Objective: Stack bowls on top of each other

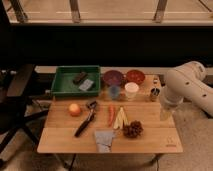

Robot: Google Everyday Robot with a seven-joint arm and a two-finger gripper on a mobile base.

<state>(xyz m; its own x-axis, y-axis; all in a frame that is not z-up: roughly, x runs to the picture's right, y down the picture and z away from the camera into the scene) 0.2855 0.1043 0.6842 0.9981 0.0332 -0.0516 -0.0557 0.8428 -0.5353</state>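
A dark purple bowl [113,77] stands at the back of the wooden table [65,142], right of the green tray. A red-orange bowl [135,76] stands beside it on its right, and the two are apart. Both sit upright on the table. My white arm [186,86] comes in from the right. My gripper [165,113] hangs at its lower end over the table's right edge, to the right of and nearer than both bowls. It is well clear of them.
A small blue cup [114,91] and a cream-white cup [131,90] stand just in front of the bowls. A green tray [63,86] holds two small items. An orange [74,109], a dark utensil [86,121], a carrot [111,114], a pine cone [133,129], a grey cloth [104,139] and a small shaker [154,93] lie around.
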